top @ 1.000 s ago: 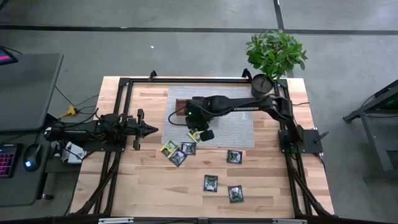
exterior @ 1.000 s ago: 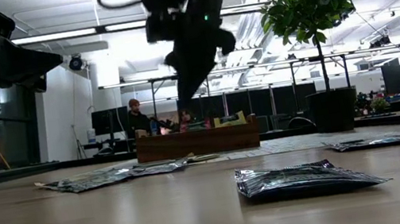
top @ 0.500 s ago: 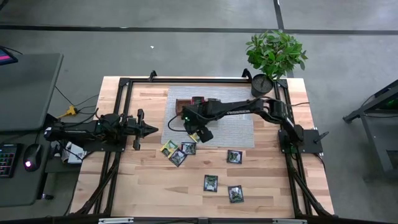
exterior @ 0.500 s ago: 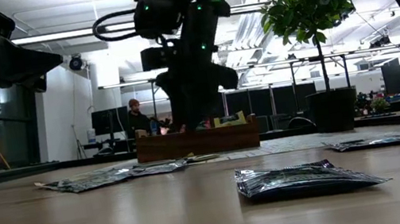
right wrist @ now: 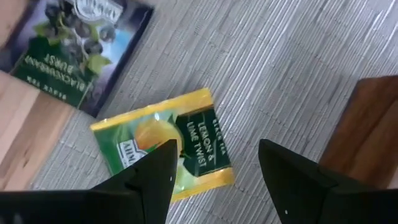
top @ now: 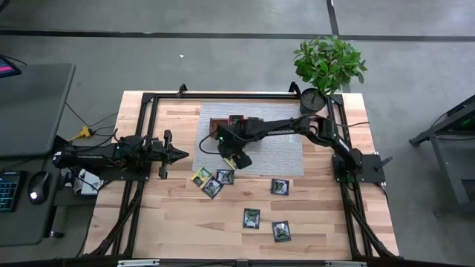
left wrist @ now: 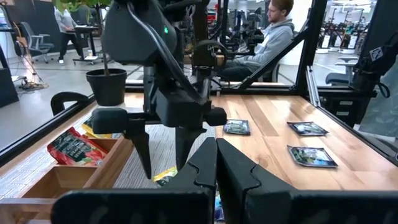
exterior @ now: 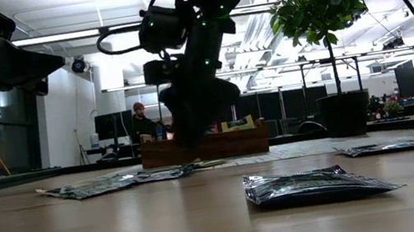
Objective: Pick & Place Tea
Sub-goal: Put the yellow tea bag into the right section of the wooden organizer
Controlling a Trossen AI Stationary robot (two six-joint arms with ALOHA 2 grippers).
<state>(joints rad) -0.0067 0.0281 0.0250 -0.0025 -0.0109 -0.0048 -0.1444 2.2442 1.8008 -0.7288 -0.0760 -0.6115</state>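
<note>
My right gripper (top: 236, 159) is low over the grey mat (top: 282, 156), just in front of the wooden tray (left wrist: 74, 171), with its fingers (right wrist: 155, 171) spread apart and nothing between them. Straight under it a yellow-green lemon packet (right wrist: 165, 146) lies flat on the mat, beside the tray's corner (right wrist: 367, 137) but not in it. Next to that packet a dark packet (right wrist: 68, 37) sits half on the mat and half on the bare wood. The tray already holds a red packet (left wrist: 74, 148) in one compartment, and more packets stick up from it in the low view, though I can't tell which compartment those are in. A cluster of packets (top: 213, 180) lies on the table (top: 171, 215) just off the mat's edge, and three more lie well apart nearer the front: one (top: 279, 187), one (top: 251, 218) and one (top: 280, 231). My left gripper (top: 180, 153) waits over the table's left side, pointing at the mat, fingers (left wrist: 233, 168) pressed together and empty. A potted plant (top: 326, 67) stands at the far right corner. A person (left wrist: 273, 37) sits in the room beyond the table.
</note>
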